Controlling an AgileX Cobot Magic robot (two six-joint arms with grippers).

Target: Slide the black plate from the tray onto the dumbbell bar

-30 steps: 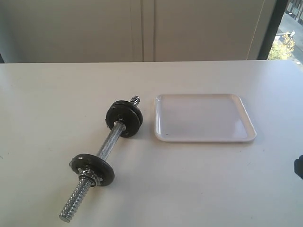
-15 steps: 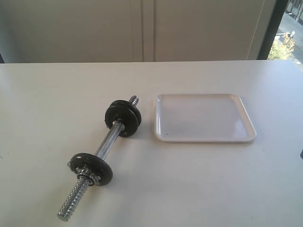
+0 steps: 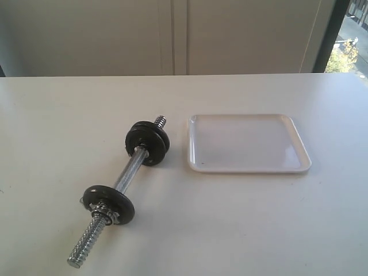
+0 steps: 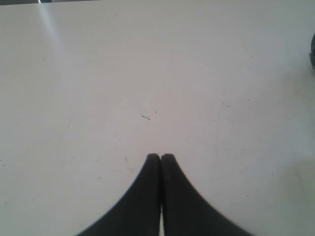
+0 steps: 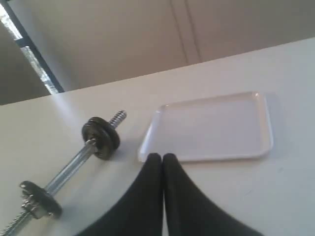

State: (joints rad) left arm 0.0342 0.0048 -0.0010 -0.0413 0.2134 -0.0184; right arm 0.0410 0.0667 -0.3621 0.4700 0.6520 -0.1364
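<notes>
Pressed together and empty at the left tool [image 4: 160,156], above bare counter [image 4: 147,73]. Same at the right tool [image 5: 162,156], tips closed on nothing, facing the tray [image 5: 211,130]. Nothing on that tray. Seated on the dumbbell bar [image 3: 129,169], at the end just beside the tray: the black plate [image 3: 148,144]. Looks finished. Risks from here: rolling of the bar if nudged; slipping off the short threaded stub, no collar nut discernible outside it.
</notes>
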